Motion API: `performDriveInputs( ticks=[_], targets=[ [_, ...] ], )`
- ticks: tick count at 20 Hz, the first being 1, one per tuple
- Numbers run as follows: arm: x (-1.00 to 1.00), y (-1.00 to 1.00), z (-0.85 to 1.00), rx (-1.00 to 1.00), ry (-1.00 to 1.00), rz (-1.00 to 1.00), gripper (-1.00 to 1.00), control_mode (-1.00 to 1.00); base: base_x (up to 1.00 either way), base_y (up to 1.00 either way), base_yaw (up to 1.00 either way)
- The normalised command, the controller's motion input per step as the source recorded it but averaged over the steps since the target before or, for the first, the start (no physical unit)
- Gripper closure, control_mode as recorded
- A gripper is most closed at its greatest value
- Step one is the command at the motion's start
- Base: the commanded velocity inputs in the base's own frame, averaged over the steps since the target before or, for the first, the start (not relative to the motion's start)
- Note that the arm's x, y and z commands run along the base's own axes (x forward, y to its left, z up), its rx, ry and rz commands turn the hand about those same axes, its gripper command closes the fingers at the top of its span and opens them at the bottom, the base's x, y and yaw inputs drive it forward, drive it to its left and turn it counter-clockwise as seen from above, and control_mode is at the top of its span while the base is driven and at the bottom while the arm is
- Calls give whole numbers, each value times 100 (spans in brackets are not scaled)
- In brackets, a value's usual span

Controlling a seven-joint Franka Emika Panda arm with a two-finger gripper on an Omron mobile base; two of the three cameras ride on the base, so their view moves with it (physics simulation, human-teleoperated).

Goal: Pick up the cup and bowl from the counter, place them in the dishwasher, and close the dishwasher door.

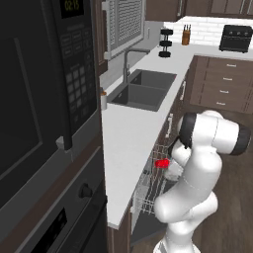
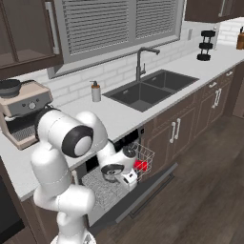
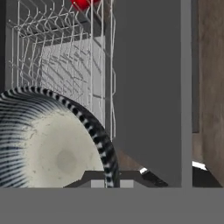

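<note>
In the hand view the bowl (image 3: 52, 148), round with a striped rim and a pale inside, sits at the lower left, and my gripper (image 3: 108, 181) is shut on its rim. It hangs over the white wire rack (image 3: 65, 65) of the dishwasher. The red cup (image 3: 85, 3) lies in that rack further in, also seen from both base views (image 1: 162, 162) (image 2: 140, 165). The dishwasher door (image 2: 147, 193) is folded down open, its grey inner face (image 3: 148, 87) beside the bowl. My gripper (image 2: 129, 180) is low over the pulled-out rack (image 2: 145, 155), below the counter (image 2: 119, 119) edge.
A dark double sink (image 2: 150, 88) with a tall tap is set in the counter. A pale soap bottle (image 2: 96, 91) stands beside it and a coffee machine (image 2: 21, 112) to the left. A black oven stack (image 1: 44, 123) borders the counter (image 1: 128, 133). Wood floor lies beyond the door.
</note>
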Motion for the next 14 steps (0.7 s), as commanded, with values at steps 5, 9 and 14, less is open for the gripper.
performDriveInputs(
  ticks=[5, 9, 14],
  targets=[
    [21, 17, -21, 14, 0, 9, 100, -100, 0, 0, 0],
    [41, 18, -14, 10, 0, 4, 100, -100, 0, 0, 0],
    [49, 5, -6, 9, 0, 1, 100, -100, 0, 0, 0]
  ],
)
